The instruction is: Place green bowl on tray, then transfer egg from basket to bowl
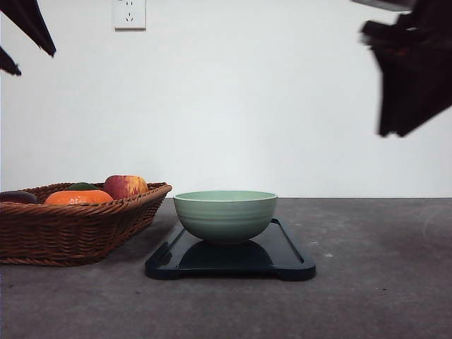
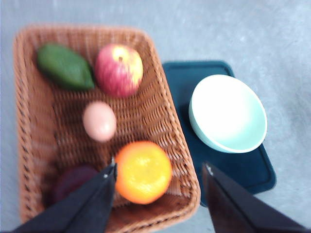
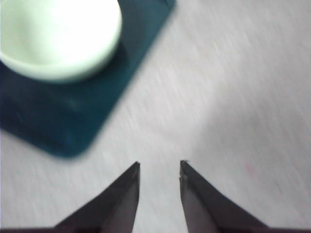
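Observation:
The green bowl (image 1: pixel 225 215) stands upright on the dark tray (image 1: pixel 289 256) at the table's middle; it is empty inside (image 2: pixel 227 112). The egg (image 2: pixel 99 121) lies in the middle of the wicker basket (image 2: pixel 29 97), which sits left of the tray (image 2: pixel 252 170). High over the basket's near end hangs my left gripper (image 2: pixel 160 170), open and empty; it shows as dark fingers in the front view's top left corner (image 1: pixel 35 62). My right gripper (image 3: pixel 159 165) is open and empty above bare table, right of the tray (image 3: pixel 48 116) and bowl (image 3: pixel 58 34), raised high (image 1: pixel 395 131).
In the basket (image 1: pixel 78 226) with the egg lie a green avocado (image 2: pixel 65 67), a red-yellow apple (image 2: pixel 118 70), an orange (image 2: pixel 143 171) and a dark purple item (image 2: pixel 73 179). A white wall with a socket (image 1: pixel 129 13) stands behind the grey table.

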Controlling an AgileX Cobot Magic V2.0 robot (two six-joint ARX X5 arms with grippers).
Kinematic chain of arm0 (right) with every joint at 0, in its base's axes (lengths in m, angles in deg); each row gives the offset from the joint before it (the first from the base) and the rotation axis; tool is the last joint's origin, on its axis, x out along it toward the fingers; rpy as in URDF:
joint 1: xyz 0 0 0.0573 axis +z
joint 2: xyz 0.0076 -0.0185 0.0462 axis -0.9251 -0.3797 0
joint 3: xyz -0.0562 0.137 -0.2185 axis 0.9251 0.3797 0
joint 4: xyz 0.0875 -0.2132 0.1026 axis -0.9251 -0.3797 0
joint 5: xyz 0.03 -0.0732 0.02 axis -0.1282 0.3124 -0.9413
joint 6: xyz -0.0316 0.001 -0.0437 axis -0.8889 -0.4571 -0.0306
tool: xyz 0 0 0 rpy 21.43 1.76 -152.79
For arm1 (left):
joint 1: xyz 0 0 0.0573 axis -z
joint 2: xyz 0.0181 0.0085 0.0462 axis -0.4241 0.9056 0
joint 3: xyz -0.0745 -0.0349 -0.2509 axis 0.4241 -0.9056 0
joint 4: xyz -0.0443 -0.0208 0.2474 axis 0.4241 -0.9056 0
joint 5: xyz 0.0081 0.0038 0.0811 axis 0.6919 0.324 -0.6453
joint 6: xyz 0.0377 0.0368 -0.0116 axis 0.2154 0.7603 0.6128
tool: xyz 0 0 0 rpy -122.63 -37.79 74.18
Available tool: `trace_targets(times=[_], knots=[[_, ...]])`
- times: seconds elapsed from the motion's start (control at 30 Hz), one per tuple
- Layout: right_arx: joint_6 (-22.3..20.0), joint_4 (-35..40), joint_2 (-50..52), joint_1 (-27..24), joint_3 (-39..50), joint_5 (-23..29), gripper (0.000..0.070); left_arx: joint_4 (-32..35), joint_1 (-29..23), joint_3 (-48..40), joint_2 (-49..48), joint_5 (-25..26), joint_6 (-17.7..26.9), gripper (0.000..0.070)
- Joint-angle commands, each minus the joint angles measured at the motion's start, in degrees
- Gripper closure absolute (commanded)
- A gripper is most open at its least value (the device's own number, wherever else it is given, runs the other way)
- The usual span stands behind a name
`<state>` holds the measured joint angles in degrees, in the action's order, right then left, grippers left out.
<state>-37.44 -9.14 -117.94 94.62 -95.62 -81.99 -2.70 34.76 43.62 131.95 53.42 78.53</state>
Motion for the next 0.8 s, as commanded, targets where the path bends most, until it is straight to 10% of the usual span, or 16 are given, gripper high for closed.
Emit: trace_targets(times=[0.0,0.13,0.77], knots=[[1.68,-2.45,0.56,0.17,-0.31,1.01,0.052,0.44,0.71,1.37,1.51,0.25,-1.54,0.0336],[2.94,-6.66,2.97,0.18,-0.31,2.31,0.0423,-1.35,2.16,3.63,5.92,-1.58,-1.46,0.0336],[4.58,-7.24,5.75,0.2,-0.31,3.41,0.0419,-16.43,4.62,29.56,38.03,-12.54,3.42,0.0263]])
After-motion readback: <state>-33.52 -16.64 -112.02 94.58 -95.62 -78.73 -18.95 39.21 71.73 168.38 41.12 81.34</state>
